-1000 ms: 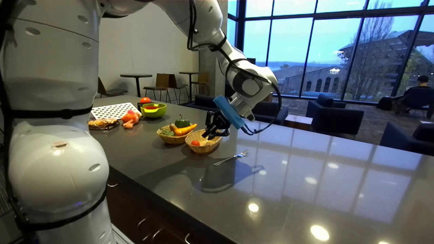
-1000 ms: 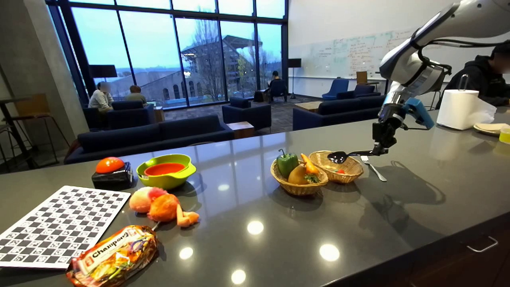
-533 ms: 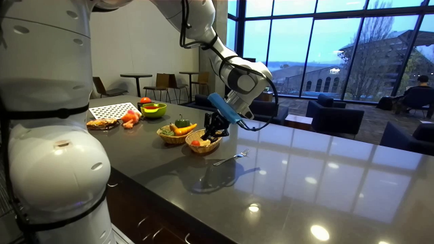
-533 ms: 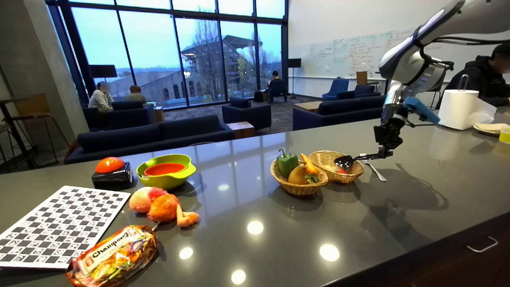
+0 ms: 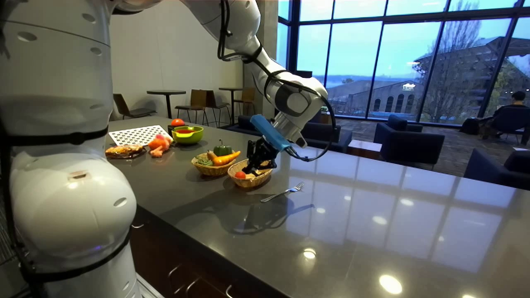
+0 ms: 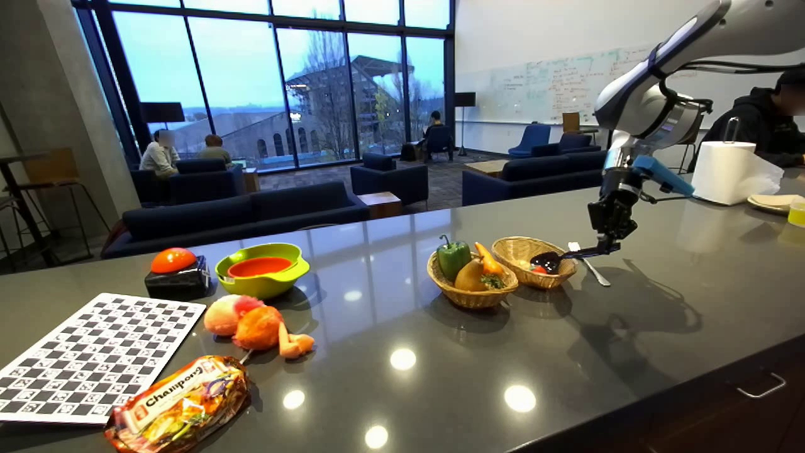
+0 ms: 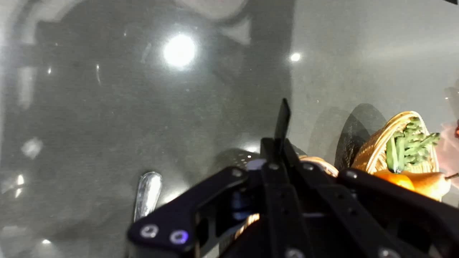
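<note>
In an exterior view, the pincer (image 6: 607, 246) is seen right of centre in the frame, pressed together on the handle of a black spoon (image 6: 553, 261). The spoon's head is pointed leftward and is set within the outline of a wicker basket (image 6: 551, 281), just beside a red round item (image 5: 240, 175); whether either is touched cannot be told. In the wrist view, the thin end of the handle is shown jutting upward from the pincer, near the middle of the frame. Just left of that basket, a second basket (image 6: 481, 300) is filled with a green pepper (image 6: 454, 257), a pear (image 6: 470, 277) and a carrot (image 6: 489, 258). A fork (image 6: 593, 270), crossed in the picture by the spoon's handle, is laid on the desk (image 6: 440, 371). At the left of the frame, a green bowl (image 6: 261, 288), a soft toy (image 6: 256, 327), a packet marked "Champong" (image 6: 182, 402), a checkered board (image 6: 110, 358) and an orange dome (image 6: 173, 260) on a black box (image 6: 178, 287) are spread out. Toward the right edge, a white paper roll (image 6: 722, 173) is stood upright on the desk.
</note>
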Action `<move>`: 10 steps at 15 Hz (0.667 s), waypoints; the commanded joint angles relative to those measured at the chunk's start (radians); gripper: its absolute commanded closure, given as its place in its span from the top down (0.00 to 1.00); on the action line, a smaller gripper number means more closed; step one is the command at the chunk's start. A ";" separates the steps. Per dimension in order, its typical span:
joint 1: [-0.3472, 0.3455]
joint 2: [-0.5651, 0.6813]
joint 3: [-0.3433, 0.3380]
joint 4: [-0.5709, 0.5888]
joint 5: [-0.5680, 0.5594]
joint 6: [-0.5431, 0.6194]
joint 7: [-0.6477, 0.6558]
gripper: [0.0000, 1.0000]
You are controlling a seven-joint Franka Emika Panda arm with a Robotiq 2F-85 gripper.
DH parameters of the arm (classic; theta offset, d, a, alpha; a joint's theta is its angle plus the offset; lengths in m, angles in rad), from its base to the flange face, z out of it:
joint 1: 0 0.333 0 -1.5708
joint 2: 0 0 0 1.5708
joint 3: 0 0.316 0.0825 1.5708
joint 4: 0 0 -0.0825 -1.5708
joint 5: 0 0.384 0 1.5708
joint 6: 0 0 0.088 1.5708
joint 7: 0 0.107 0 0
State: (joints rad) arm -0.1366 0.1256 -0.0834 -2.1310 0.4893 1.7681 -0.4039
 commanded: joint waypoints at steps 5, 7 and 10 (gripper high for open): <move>0.019 -0.006 0.014 0.002 0.001 -0.013 0.030 0.01; 0.025 -0.001 0.020 0.007 0.011 -0.022 0.032 0.01; 0.030 0.001 0.027 0.007 0.031 -0.031 0.033 0.01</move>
State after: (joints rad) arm -0.1095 0.1266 -0.0632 -2.1299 0.4991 1.7613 -0.3909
